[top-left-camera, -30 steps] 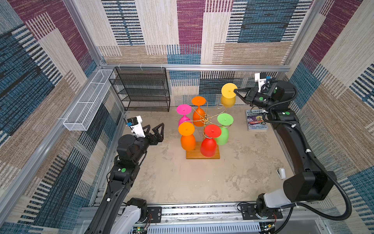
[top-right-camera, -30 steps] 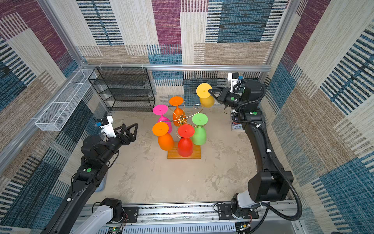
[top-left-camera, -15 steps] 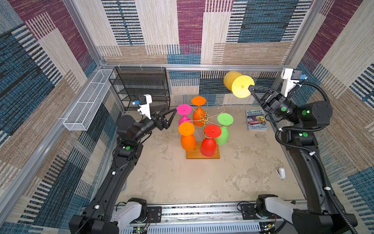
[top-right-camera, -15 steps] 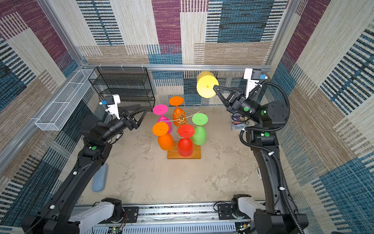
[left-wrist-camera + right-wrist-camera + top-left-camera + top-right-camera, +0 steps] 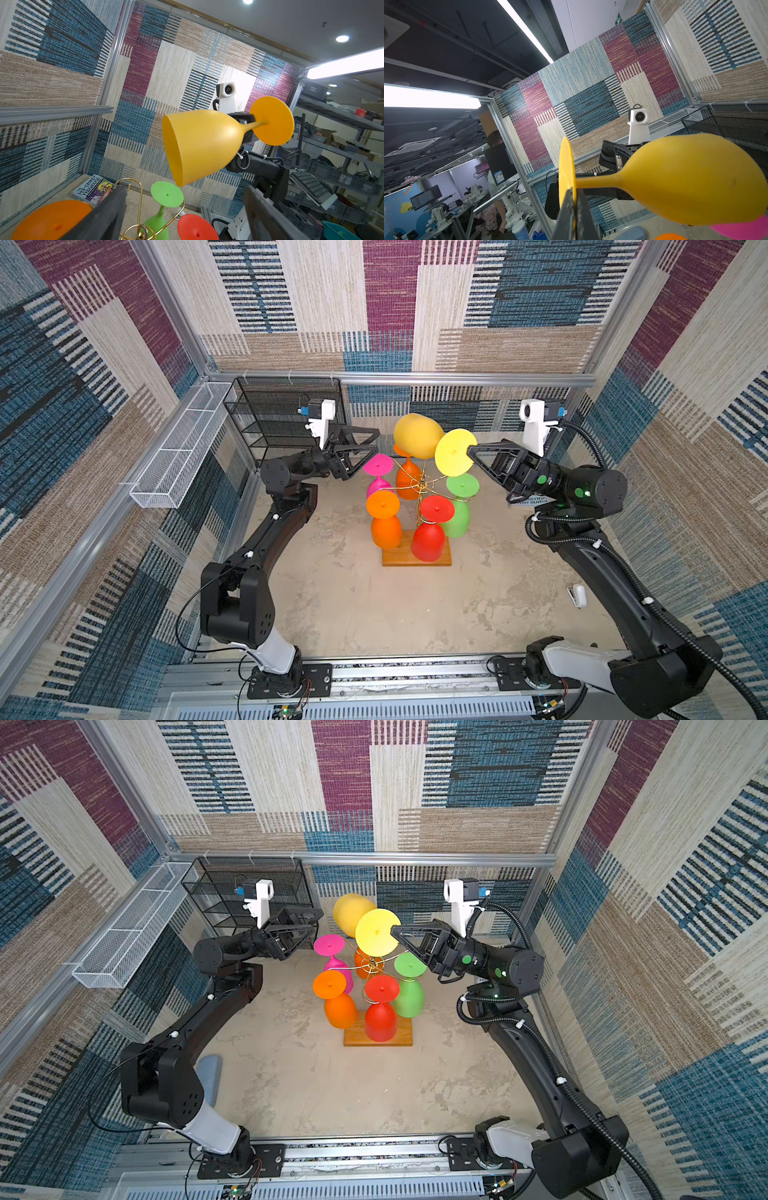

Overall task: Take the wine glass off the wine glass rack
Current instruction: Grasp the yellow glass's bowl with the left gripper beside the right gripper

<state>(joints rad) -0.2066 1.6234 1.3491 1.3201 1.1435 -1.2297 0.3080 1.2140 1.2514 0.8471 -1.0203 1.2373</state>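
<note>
The yellow wine glass (image 5: 417, 435) lies sideways in the air above the wine glass rack (image 5: 422, 485), a gold wire tree on a wooden base (image 5: 415, 559). My right gripper (image 5: 471, 452) is shut on the rim of the glass's foot disc (image 5: 564, 166), with the fingertips (image 5: 572, 194) pinching it. The bowl (image 5: 199, 143) points at my left gripper (image 5: 376, 440), which stands open a short way off and holds nothing. Several glasses, pink, orange, red and green, hang upside down on the rack (image 5: 371, 965).
A black mesh shelf unit (image 5: 286, 414) stands at the back left, with a long white mesh basket (image 5: 178, 452) on the left wall. A book (image 5: 93, 189) lies at the back right. A small white thing (image 5: 577, 595) and a blue-grey pad (image 5: 210, 1077) lie on the floor.
My right arm has carried the yellow glass from the back right to above the rack. My left arm has risen from low on the left towards the glass, its gripper still open.
</note>
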